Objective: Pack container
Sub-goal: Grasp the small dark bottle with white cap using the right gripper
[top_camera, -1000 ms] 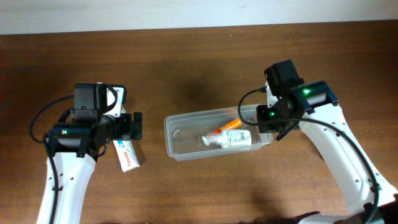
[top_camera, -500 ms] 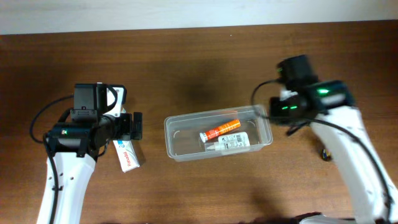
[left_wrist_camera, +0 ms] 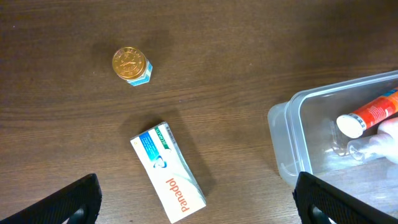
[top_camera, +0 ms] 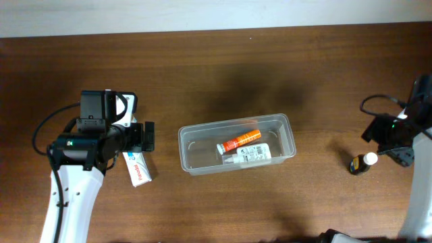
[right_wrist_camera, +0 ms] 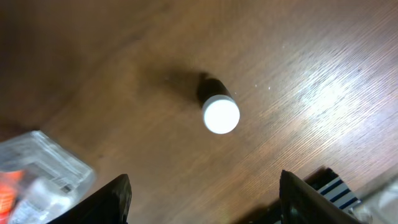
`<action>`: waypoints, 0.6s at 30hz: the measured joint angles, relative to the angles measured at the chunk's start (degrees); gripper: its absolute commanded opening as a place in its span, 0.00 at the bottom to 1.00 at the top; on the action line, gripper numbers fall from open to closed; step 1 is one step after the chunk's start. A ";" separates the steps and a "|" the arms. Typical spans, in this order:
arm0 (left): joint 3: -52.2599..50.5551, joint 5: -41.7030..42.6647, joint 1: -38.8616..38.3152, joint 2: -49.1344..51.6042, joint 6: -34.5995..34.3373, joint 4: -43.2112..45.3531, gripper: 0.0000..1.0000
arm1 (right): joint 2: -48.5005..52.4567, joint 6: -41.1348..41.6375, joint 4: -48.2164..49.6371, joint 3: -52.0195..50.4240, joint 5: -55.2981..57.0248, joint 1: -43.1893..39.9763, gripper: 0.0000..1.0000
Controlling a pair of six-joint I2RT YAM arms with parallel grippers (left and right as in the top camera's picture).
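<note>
The clear container [top_camera: 191,135] lies mid-table with an orange tube [top_camera: 241,141] and a clear labelled bottle [top_camera: 251,154] inside it. Its left end [left_wrist_camera: 292,134] and the tube [left_wrist_camera: 373,112] show in the left wrist view, and a corner [right_wrist_camera: 43,163] shows in the right wrist view. My left gripper [top_camera: 145,137] hangs open left of the container, above a white Panadol box [left_wrist_camera: 169,180]. My right gripper [right_wrist_camera: 205,205] is open and empty at the far right, over bare wood just short of a small dark bottle with a white cap [right_wrist_camera: 220,114].
A small jar with a gold lid [left_wrist_camera: 131,65] stands beyond the Panadol box [top_camera: 137,169]. The dark bottle [top_camera: 363,163] stands well right of the container. A black-and-white striped item [right_wrist_camera: 329,186] lies by the right finger. A pale wall borders the table's far edge.
My right gripper opened, left the orange tube lying in the container, and swung away to the far right by the dark bottle. The left arm has not moved.
</note>
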 measured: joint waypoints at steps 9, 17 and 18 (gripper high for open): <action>0.00 0.00 0.00 0.00 0.00 0.00 0.99 | 10.19 -2.47 2.34 -3.74 -0.85 -2.58 0.68; 0.00 0.00 0.00 0.00 0.00 -0.20 0.99 | 15.98 -3.80 3.30 -3.74 -1.05 -2.58 0.58; 0.00 0.00 0.00 0.00 0.00 -0.33 0.99 | 16.24 -4.04 3.56 -3.76 -1.05 -2.58 0.54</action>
